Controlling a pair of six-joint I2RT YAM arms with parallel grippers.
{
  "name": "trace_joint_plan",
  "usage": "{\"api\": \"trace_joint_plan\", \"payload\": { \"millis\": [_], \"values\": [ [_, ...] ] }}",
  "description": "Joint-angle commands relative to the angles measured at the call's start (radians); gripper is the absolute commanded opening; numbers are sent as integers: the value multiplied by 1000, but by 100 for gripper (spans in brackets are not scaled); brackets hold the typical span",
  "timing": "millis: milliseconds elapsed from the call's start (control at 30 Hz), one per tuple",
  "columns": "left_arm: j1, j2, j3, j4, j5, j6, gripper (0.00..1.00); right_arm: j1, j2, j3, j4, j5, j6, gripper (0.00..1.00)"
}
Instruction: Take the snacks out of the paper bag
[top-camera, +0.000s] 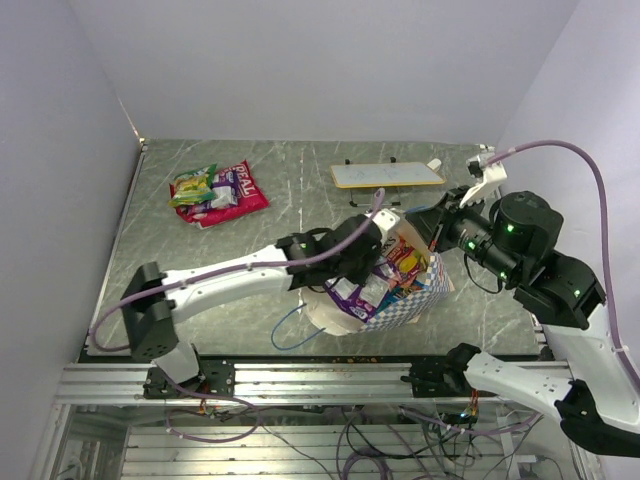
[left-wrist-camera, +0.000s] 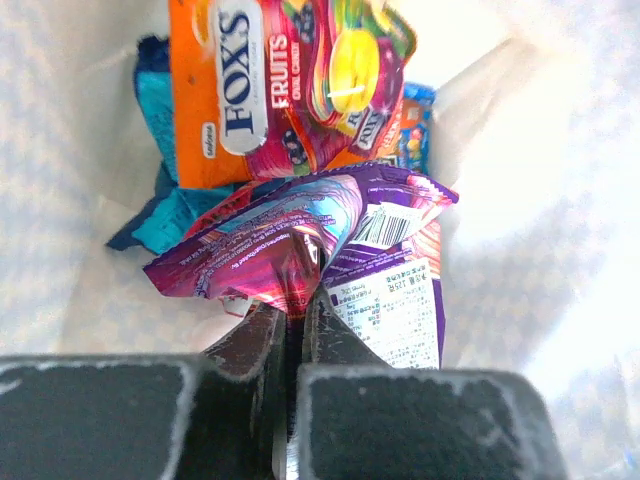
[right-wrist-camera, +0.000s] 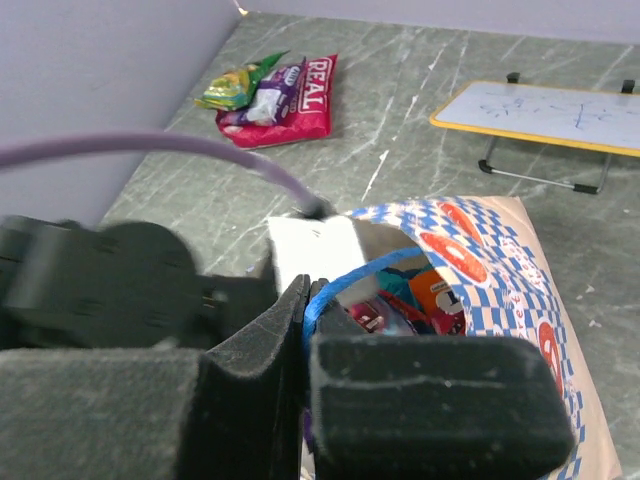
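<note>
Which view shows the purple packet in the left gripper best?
The left wrist view: the purple packet fills the centre, its edge pinched in the shut left gripper. The top view shows only purple bits inside the paper bag. The right wrist view hides it.

Bright even overhead light, faint shadows, paper bag (left-wrist-camera: 540, 180) interior overexposed, right claw (right-wrist-camera: 303, 300) blurred up close

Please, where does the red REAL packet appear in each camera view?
Top external: red REAL packet, upper left, on the table.
Left wrist: not in it.
Right wrist: the packet, upper left too.
Shared landmark: the paper bag, in all three views.
</note>
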Motion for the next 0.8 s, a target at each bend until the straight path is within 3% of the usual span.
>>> {"api": "trace_joint_plan", "payload": {
  "millis": [0, 433, 633, 767],
  "values": [
    [3, -146, 22, -21, -34, -46, 7, 4, -14, -21, 62, 47, 2, 0],
    [5, -416, 110, -150, -41, -103, 7, 4, -4, -73, 134, 34, -61, 0],
    [7, -399, 286, -267, -239, -108, 7, 4, -6, -99, 136, -32, -108, 0],
    [20, -375, 358, -348, -423, -188, 7, 4, -25, -125, 139, -92, -142, 0]
  ]
}}
